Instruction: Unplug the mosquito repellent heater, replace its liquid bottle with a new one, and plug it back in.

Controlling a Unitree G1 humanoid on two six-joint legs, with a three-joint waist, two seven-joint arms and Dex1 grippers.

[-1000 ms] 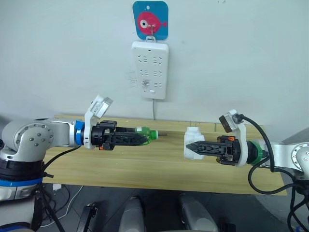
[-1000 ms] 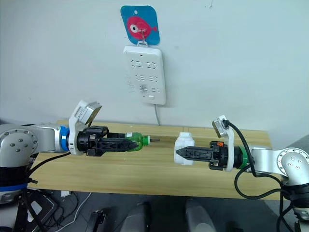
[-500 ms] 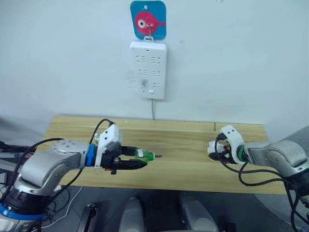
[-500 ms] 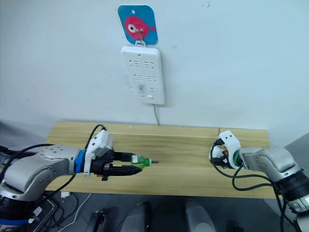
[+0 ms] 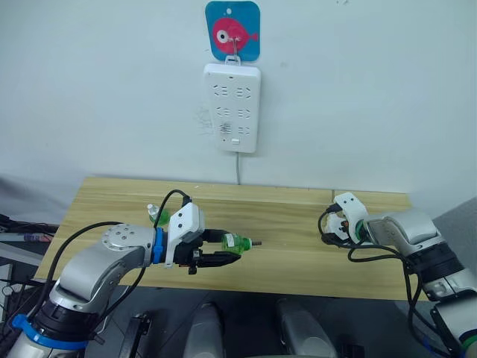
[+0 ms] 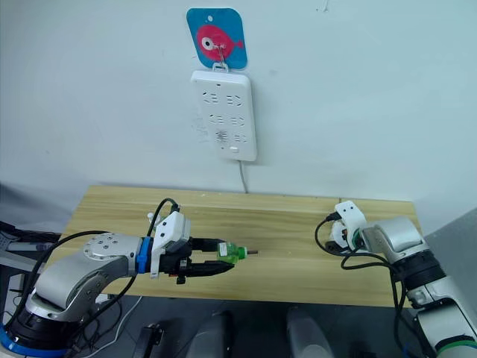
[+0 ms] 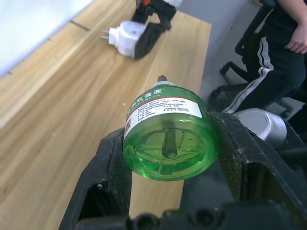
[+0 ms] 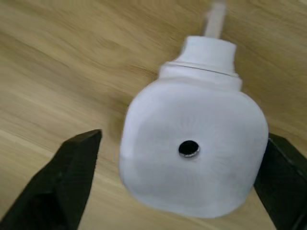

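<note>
My left gripper [image 5: 221, 256] hangs over the table's front, shut on a green liquid bottle [image 7: 167, 130] held on its side, its wick tip pointing toward my right arm. The mosquito repellent heater [image 8: 194, 153], small, white and rounded with a round hole in its face, lies on the wooden table [image 5: 298, 257] at the right. My right gripper [image 8: 183, 143] is open around it, and bare wood shows between one finger [image 8: 72, 175] and the heater. Seen from the left wrist, the heater [image 7: 125, 38] shows its two prongs.
A white power strip [image 5: 232, 108] hangs on the wall under a blue fish hook plate [image 5: 232, 30], its cord running down behind the table. A small green item [image 5: 154, 215] sits behind my left forearm. A seated person [image 7: 288, 28] is beyond the table's right end.
Both arms have dropped, the right one to just above the table. The left still carries the green bottle. The right has set the heater down and opened.
</note>
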